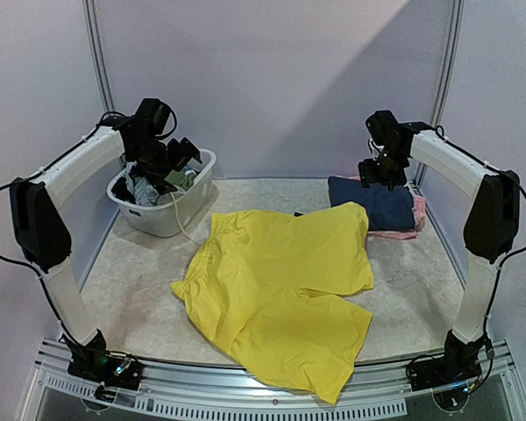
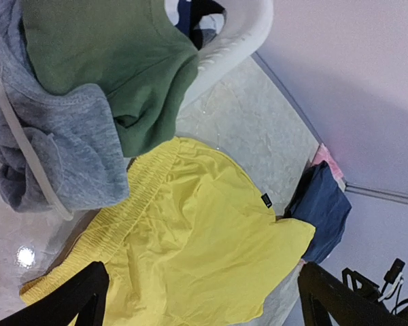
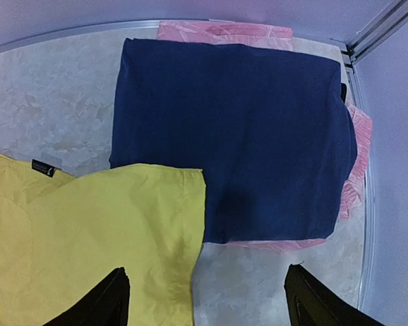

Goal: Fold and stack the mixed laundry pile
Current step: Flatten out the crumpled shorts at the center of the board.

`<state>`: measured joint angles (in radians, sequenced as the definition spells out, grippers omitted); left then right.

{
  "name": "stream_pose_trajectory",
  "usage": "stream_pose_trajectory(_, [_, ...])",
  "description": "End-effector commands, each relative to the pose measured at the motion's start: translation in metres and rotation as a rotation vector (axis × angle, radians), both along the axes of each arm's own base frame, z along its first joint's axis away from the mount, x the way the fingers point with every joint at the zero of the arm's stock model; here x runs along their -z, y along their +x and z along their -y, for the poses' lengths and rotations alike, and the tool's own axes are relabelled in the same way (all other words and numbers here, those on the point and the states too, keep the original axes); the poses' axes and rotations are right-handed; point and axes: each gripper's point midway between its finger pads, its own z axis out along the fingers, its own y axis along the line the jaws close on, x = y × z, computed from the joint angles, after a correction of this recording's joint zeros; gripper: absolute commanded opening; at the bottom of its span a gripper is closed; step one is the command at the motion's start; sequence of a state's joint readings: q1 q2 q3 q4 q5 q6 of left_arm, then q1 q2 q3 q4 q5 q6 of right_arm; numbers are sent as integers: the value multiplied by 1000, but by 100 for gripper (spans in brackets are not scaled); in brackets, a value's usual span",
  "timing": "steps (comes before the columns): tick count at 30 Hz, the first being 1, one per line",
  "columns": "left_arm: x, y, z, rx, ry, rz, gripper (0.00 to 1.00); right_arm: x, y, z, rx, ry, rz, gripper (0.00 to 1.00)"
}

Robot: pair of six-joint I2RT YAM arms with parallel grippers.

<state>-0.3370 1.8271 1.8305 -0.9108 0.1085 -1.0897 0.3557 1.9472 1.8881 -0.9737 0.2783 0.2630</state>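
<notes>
Item under inspection: yellow shorts, spread flat and unfolded on the table, centre of the work area
Remainder of the pile: grey garment and green garment heaped in the white tub at far left, both lying inside its rim
Finished stack: folded navy piece lying on a pink piece, far right corner
Left gripper: fingers spread wide, nothing between them; poised above the tub
Right gripper: fingers apart, nothing held; poised above the near edge of the navy piece
Long axis of shorts: runs from waistband to leg hems, slanting from far left to near right
Heading: elastic waistband faces left, toward the tub; both legs point right, one reaching the far right, the other the near edge
Contact noted: the corner of the far leg overlaps the near-left corner of the navy piece
Bearing from grippers: shorts lie nearward and inward of both
Nearer arm: left for the waistband end, right for the far leg hem; the two ends are well apart
Assessment: a fold would likely need both arms, each taking its own end
Risk: lifting the far leg may drag the navy piece askew
</notes>
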Motion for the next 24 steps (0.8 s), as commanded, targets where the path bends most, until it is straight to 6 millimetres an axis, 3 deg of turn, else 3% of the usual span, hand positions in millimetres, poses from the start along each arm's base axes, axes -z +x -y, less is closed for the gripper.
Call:
stream_pose_trajectory(1, [-58, -16, -1, 82, 16, 138, 100, -50, -2, -12, -6, 100, 82, 80])
stream_pose_trajectory(4, [-56, -31, 2, 170, 63, 144, 99, -43, -13, -11, -11, 105, 38, 80])
stream_pose_trajectory(8, [-37, -66, 3, 318, 204, 106, 95, -8, -47, -21, -49, 188, -79, 77])
stream_pose_trajectory(10, [-24, -90, -5, 374, 291, 83, 93, 0, -72, -32, -93, 282, -96, 75])
stream_pose_trajectory(13, [15, -122, -13, 461, 367, 50, 91, 16, -109, -38, -121, 362, -85, 75])
stream_pose_trajectory(15, [27, -142, -19, 483, 393, 84, 90, 24, -132, -38, -109, 407, -66, 75])
stream_pose_trajectory(19, [61, -182, -31, 504, 360, 34, 89, 22, -175, -28, -75, 489, -27, 75])
stream_pose_trajectory(24, [102, -217, -41, 520, 333, -84, 88, 29, -209, -13, -22, 525, -29, 75])
